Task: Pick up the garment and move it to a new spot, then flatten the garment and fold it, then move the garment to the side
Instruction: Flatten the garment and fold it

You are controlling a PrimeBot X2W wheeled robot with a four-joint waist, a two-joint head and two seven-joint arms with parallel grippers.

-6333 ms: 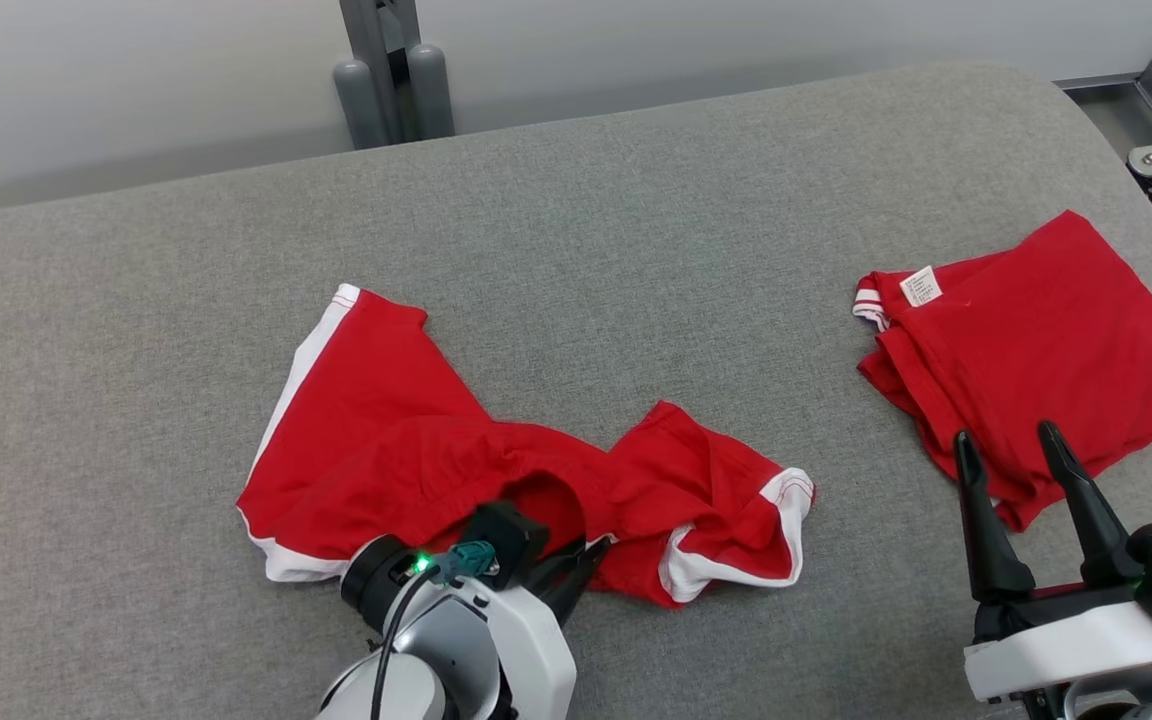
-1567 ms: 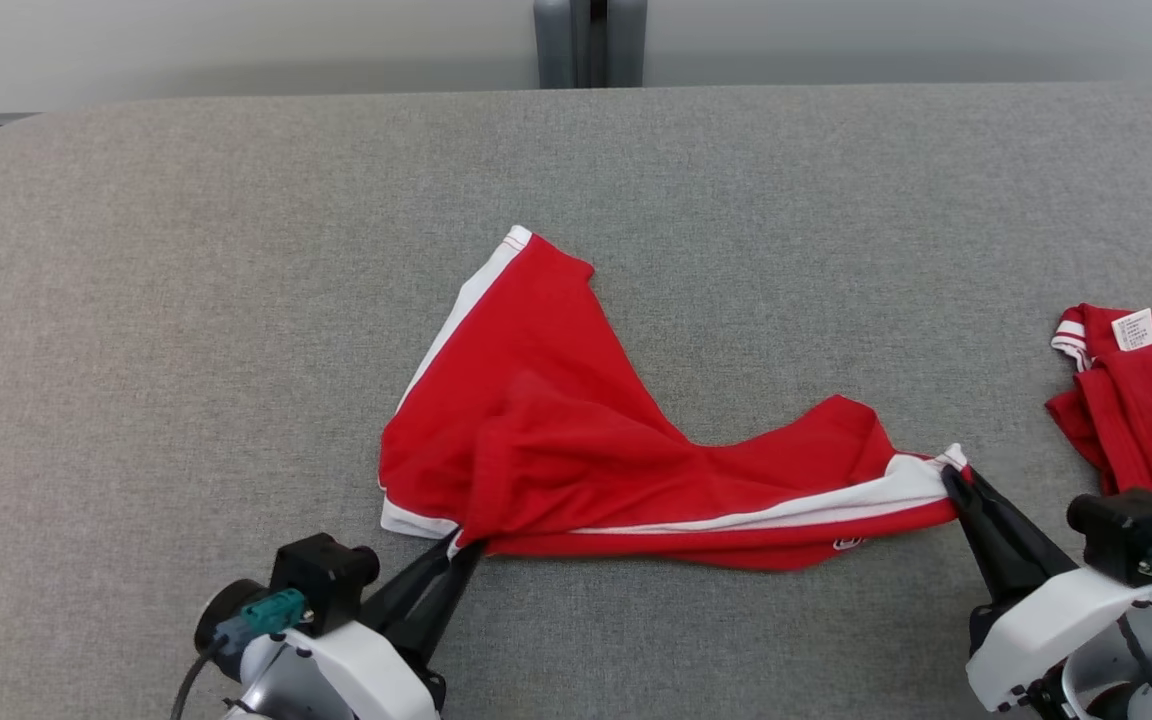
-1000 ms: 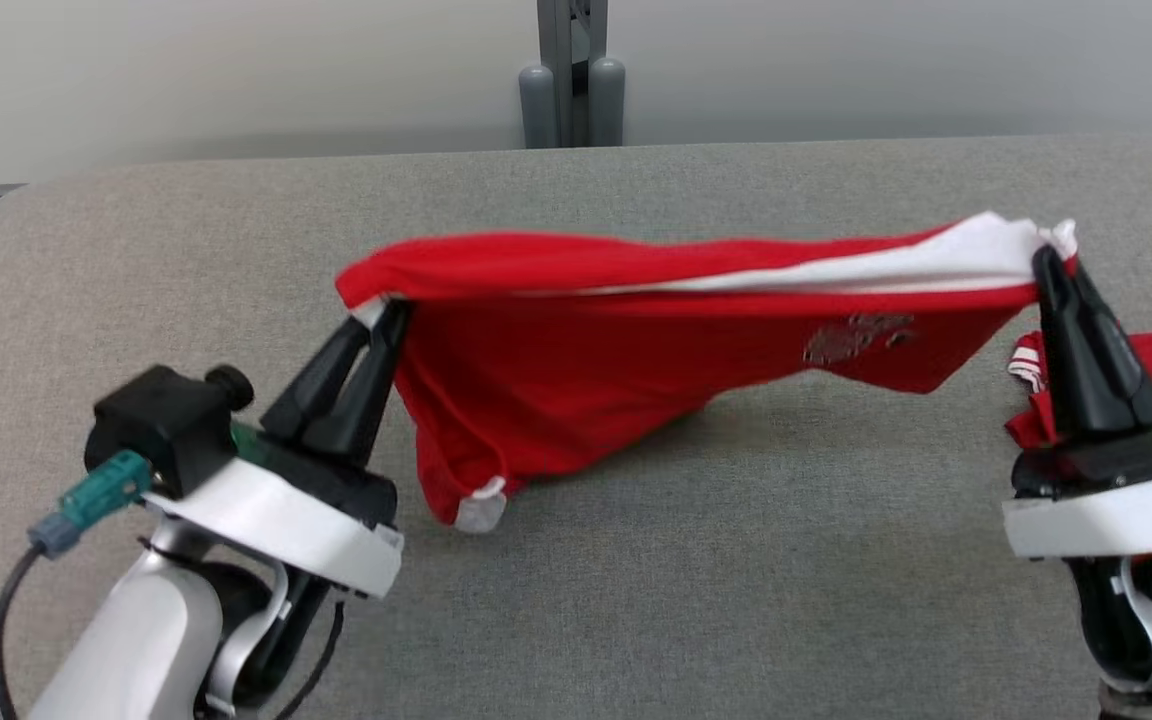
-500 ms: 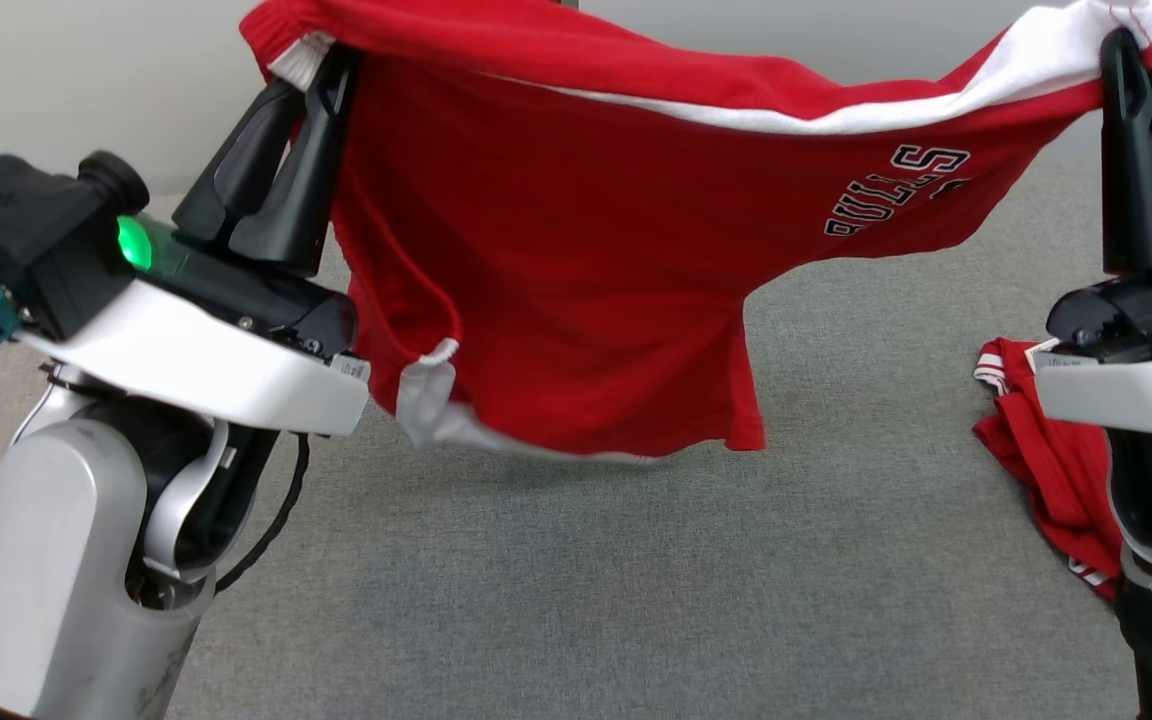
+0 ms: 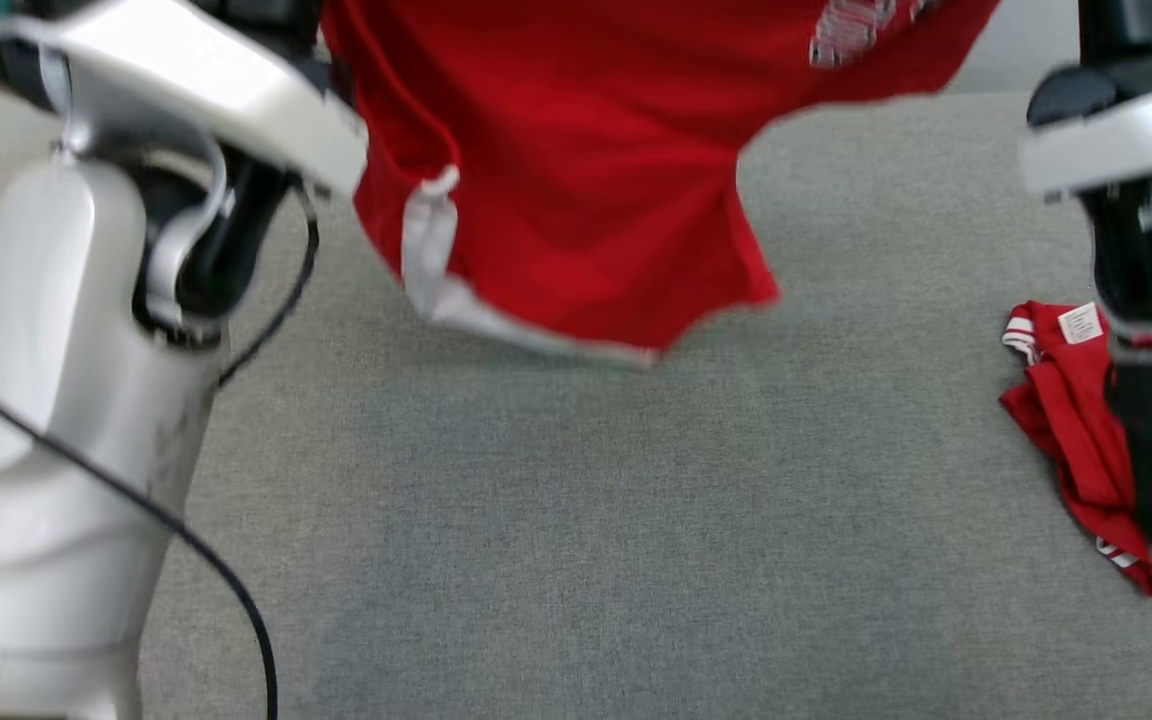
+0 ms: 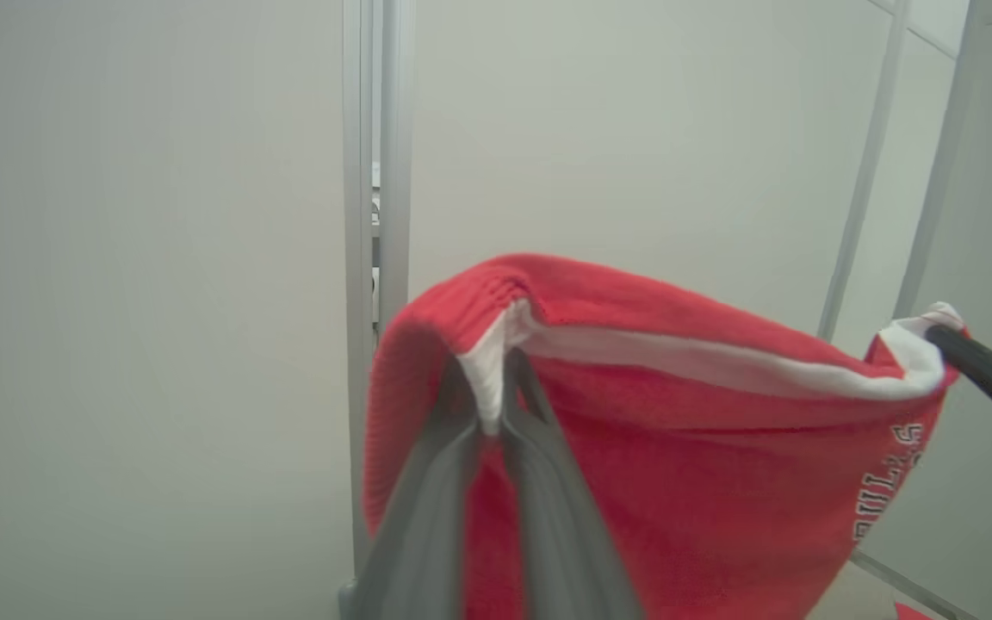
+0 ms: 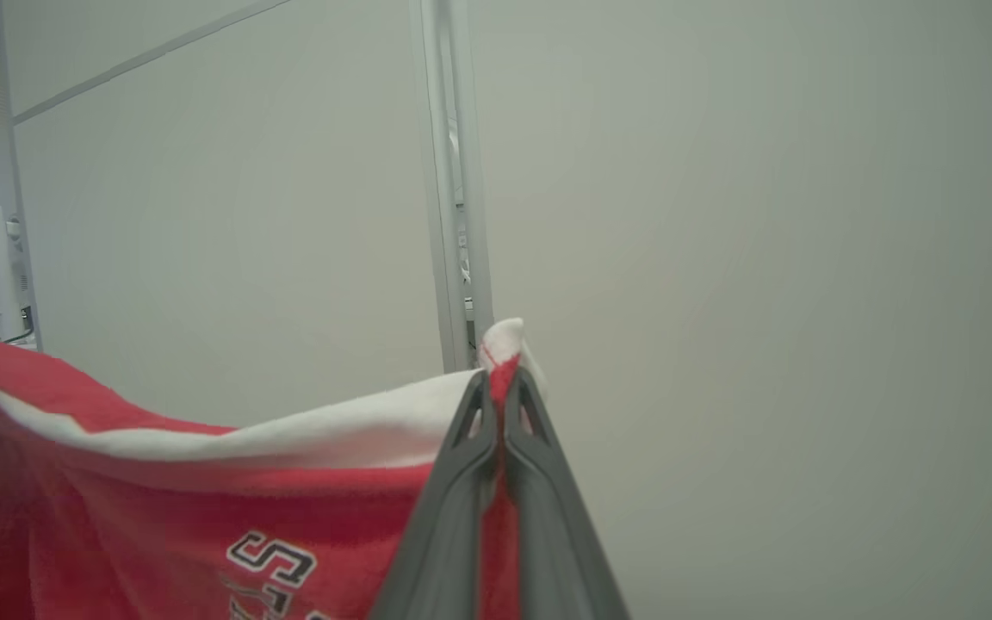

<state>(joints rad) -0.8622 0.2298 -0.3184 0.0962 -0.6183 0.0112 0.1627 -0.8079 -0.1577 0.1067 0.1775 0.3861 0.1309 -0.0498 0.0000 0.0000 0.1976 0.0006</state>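
The red garment (image 5: 556,150) hangs in the air over the grey worktop (image 5: 576,520), stretched between the two hands along its upper edge. In the head view, which is blurred, its body drapes down from the top of the frame. A white-trimmed hem hangs at its lower left, and its lowest edge appears clear of the worktop surface.

In the left wrist view, the left hand (image 6: 493,379) has its two dark fingers pressed together on a fold of white trim at the left end of the upper edge. From there a white band runs right to the other corner, where a dark finger of the right hand (image 6: 987,379) meets the cloth.

In the right wrist view, the right hand (image 7: 500,387) pinches that corner, with a small tuft of white and red fabric poking out above the fingertips. Black-and-white lettering (image 7: 272,560) shows on the red cloth below the band.

A second red garment (image 5: 1071,420) with a white label (image 5: 1081,323) lies folded on the right side of the worktop, partly behind the right arm (image 5: 1136,150). The pale left arm (image 5: 46,400) rises at the near left. A grey post (image 7: 457,189) stands against the plain wall (image 7: 763,258) behind.
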